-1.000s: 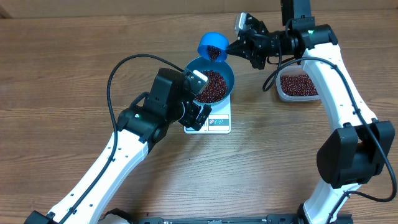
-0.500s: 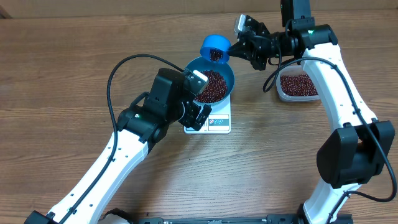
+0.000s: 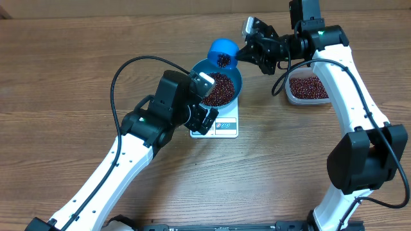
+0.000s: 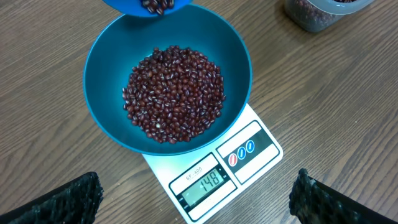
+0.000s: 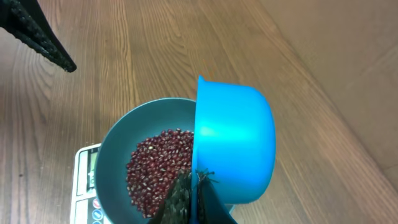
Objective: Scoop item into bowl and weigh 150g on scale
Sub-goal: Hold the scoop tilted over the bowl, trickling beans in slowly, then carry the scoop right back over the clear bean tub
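While the round, deep, bright blue plastic bowl (image 3: 236,76) sits on the small flat white square kitchen scale (image 3: 223,126) near the middle of the wooden worktop (image 3: 64,70), a heap of small dark red-brown beans (image 3: 219,89) fills its bottom. Seen from overhead, the scale's front strip, with its display and teal-marked label, pokes out at the bowl's 6 o'clock. In the left wrist view the display reads 148.

At the bowl's 12 o'clock the small blue plastic scoop (image 3: 223,49) hangs above the far rim, tipped on its side with its mouth turned toward the bowl. A few beans show inside it. The right tool (image 5: 196,200) is clamped tight on the scoop's handle, reaching in from 3 o'clock.

The left tool (image 4: 197,186) hovers high at the bowl's 7 o'clock, over the scale's front edge. Its two dark fingers (image 4: 65,202) are spread wide, one off each side of the scale, and grip nothing.

Well off at the bowl's 3 o'clock, the clear rounded-rectangular plastic tub (image 3: 289,96) rests on the worktop, partly full of the same beans and partly covered by the right arm.
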Motion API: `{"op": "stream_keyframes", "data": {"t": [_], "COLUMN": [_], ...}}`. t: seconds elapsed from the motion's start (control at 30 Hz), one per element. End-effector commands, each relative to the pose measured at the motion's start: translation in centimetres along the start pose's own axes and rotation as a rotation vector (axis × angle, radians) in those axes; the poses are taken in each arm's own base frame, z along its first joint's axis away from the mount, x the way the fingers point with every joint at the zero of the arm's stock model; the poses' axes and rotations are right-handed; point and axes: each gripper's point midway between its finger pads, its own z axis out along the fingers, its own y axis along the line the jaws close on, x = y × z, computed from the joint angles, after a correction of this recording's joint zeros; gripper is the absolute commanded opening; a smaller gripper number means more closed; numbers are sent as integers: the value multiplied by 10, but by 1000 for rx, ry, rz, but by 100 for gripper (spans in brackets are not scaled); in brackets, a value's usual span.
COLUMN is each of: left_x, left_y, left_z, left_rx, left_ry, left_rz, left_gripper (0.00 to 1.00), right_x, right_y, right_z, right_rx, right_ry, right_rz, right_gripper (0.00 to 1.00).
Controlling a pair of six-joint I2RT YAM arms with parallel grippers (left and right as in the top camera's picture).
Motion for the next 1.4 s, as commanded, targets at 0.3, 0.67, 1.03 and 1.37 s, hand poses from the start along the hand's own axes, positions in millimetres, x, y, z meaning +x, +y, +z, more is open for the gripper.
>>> {"op": "stream_keyframes", "data": {"t": [0.3,0.67,1.03,1.37], "left_x": [0,0,0,0], "left_y": [1,1,1,1], "left_z": [0,0,0,0], "left_rx": [3,3,3,3], "left_ry": [-3,-3,-3,-3], "left_rz": [-18,-18,-18,-18], "left_gripper": [99,99,99,100], "right_x": [-29,-31,-51,-58], "right_y": [8,10,8,-34], "right_z": [-15,-15,-18,-48], "right_rx": [-12,-29,-87,-20], "right_ry": [-56,-68,-148,-265], "right_rz": [268,384,681,1003], "right_gripper": [4,4,4,4]}}
